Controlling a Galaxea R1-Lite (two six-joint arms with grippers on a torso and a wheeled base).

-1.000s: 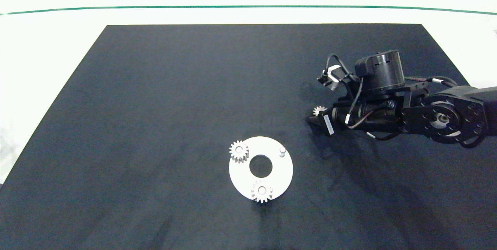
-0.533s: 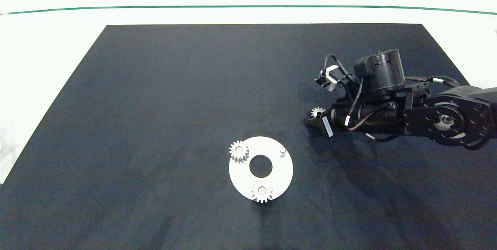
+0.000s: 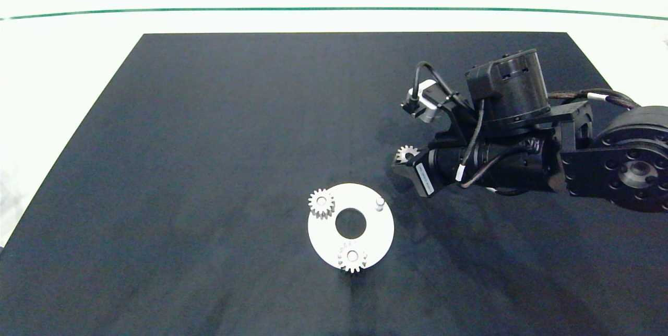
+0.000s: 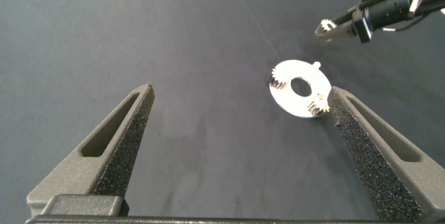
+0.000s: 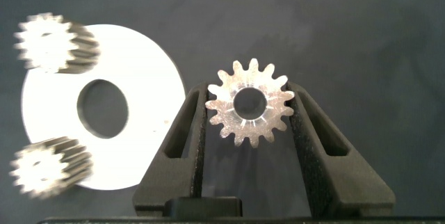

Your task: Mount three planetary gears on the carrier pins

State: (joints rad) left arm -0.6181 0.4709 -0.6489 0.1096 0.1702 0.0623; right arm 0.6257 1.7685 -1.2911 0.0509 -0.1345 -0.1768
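Observation:
A white disc (image 3: 373,237) lies on the mat, carrying the carrier pins. Two planetary gears (image 3: 321,203) (image 3: 352,258) sit on two of them, and the third pin (image 3: 379,202) stands bare. My right gripper (image 3: 404,159) hovers just up and right of the disc, shut on the third gear (image 3: 406,154). In the right wrist view this gear (image 5: 251,108) is clamped flat between the fingers (image 5: 300,123), with the disc (image 5: 149,113) beside it. The bare pin is hidden there. My left gripper (image 4: 240,93) is open and empty, far from the disc (image 4: 292,103).
A black mat (image 3: 209,117) covers the work area, with a white table surface (image 3: 62,64) around it and a thin green line (image 3: 209,10) along the far side. The right arm's dark body (image 3: 522,158) reaches in over the mat's right part.
The right arm has carried the gear leftward and nearer the disc's bare pin. The disc and its two seated gears have not moved.

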